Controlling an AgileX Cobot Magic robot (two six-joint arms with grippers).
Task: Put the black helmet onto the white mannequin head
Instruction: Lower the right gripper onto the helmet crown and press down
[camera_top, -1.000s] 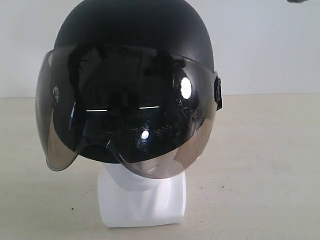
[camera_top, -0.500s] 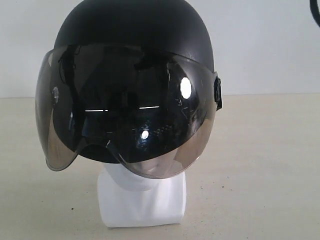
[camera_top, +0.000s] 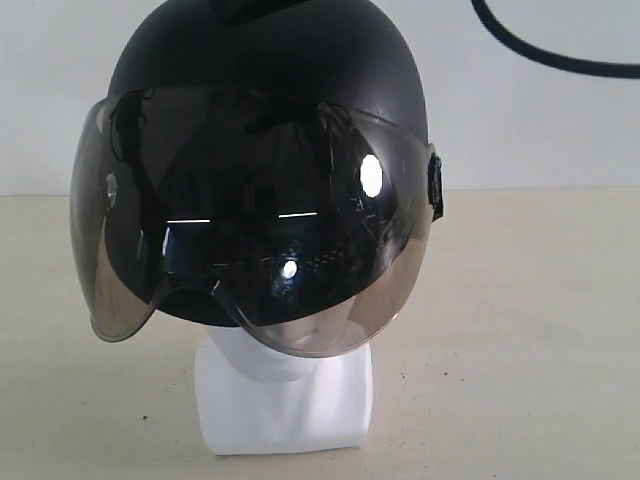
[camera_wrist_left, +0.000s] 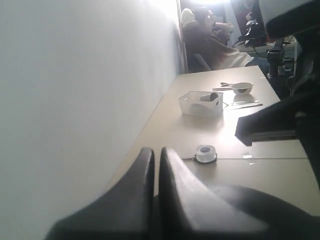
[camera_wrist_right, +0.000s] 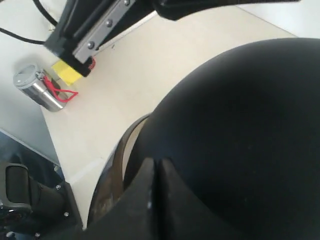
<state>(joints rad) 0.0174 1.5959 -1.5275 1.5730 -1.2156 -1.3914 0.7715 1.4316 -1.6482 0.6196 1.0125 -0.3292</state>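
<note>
The black helmet (camera_top: 265, 60) sits on the white mannequin head (camera_top: 285, 395), its smoky visor (camera_top: 250, 220) covering the face; only the neck and block base show. In the right wrist view the helmet's dome (camera_wrist_right: 240, 125) fills the picture, and my right gripper (camera_wrist_right: 156, 161) is shut and empty just above the dome near the visor edge (camera_wrist_right: 117, 160). My left gripper (camera_wrist_left: 156, 152) is shut with nothing in it, held beside a white wall, with the helmet's dome at the bottom of that view. A dark bit of an arm (camera_top: 245, 8) shows above the helmet's crown.
A black cable (camera_top: 550, 55) loops across the top right of the exterior view. The left wrist view shows a white basket (camera_wrist_left: 201, 103), a tape roll (camera_wrist_left: 205, 153) and a bowl (camera_wrist_left: 242, 88) on a long table. A metal can (camera_wrist_right: 37, 90) lies near the other arm's base.
The black cable has swung down into the top right of the exterior view and a dark arm part has appeared above the crown. Helmet and head have not moved.
</note>
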